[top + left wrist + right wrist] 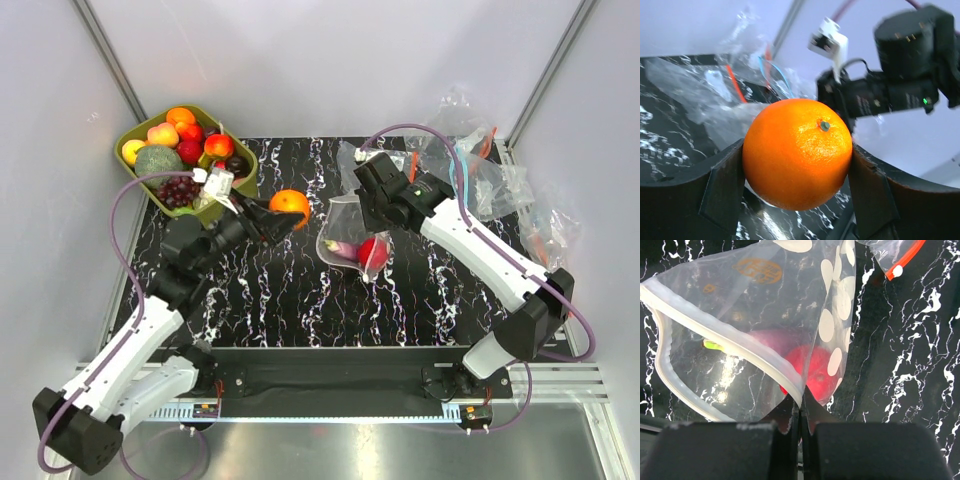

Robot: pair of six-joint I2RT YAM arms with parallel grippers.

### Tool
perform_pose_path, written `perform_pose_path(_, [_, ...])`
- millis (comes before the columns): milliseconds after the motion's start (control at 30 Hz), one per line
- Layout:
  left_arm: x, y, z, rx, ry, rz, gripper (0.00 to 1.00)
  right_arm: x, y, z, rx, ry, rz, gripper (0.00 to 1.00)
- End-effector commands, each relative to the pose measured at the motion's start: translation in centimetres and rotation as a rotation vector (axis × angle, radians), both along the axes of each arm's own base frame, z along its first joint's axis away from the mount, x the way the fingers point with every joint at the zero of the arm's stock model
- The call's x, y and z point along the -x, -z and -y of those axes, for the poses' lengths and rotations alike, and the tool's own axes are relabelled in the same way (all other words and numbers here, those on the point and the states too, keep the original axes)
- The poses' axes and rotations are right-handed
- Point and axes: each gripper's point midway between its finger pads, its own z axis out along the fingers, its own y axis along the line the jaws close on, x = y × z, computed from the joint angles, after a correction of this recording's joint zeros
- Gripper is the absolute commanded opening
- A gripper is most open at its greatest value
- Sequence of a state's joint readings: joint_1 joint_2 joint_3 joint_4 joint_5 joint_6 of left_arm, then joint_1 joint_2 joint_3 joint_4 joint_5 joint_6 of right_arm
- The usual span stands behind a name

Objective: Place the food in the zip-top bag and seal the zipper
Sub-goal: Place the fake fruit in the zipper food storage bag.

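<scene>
The left gripper (281,217) grasps 1 orange (290,203) at the centre of the top view. The zip-top bag (346,222) lies just right of it, its rim pinched by the clenched right gripper (801,426).

The film of the zip-top bag (755,295) blurs the purple food piece (771,339) inside, and the picture's upper edge crops the bag.

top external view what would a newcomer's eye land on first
The bright orange, clamped in the left gripper over the middle of the black marbled table, stands out first. Just right of it, the right gripper pinches the rim of the dotted zip-top bag, its mouth open, with a red piece and a purple piece inside. An olive-green tub of fruit sits at the far left.
</scene>
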State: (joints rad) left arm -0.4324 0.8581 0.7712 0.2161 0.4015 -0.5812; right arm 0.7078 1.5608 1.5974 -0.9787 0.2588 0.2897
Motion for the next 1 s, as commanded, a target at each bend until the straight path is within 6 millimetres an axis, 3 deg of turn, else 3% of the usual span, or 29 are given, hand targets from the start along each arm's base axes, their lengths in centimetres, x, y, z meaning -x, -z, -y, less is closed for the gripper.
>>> perform_pose_path(0, [1.0, -0.9, 1.0, 0.036, -0.020, 0.049, 0.43, -0.6, -1.2, -0.9, -0.054, 0.006, 0.011, 0.00])
perform_pose_path(367, [2.6, 3.4, 7.9, -0.098, 0.096, -0.005, 0.44, -0.8, -1.6, -1.8, -0.090, 0.001, 0.000, 0.00])
perform_pose_path(500, [0.7, 7.2, 9.3, -0.228, 0.037, -0.067, 0.46, -0.6, -1.7, -2.0, -0.110, -0.002, -0.001, 0.00])
perform_pose_path(600, [-0.3, 8.2, 10.4, -0.260, 0.043, -0.075, 0.46, -0.4, -1.6, -2.3, -0.123, -0.012, -0.009, 0.00])
perform_pose_path(767, [-1.4, 7.7, 11.9, -0.275, 0.045, -0.069, 0.48, -0.2, -1.2, -2.2, -0.114, -0.006, -0.022, 0.00])
perform_pose_path(800, [-1.9, 8.8, 12.0, -0.305, 0.032, -0.090, 0.49, -0.1, -1.1, -2.2, -0.118, -0.007, -0.024, 0.00])
perform_pose_path(967, [-3.9, 9.7, 12.3, -0.357, -0.030, -0.105, 0.49, 0.2, -1.2, -2.5, -0.147, -0.015, -0.031, 0.00])
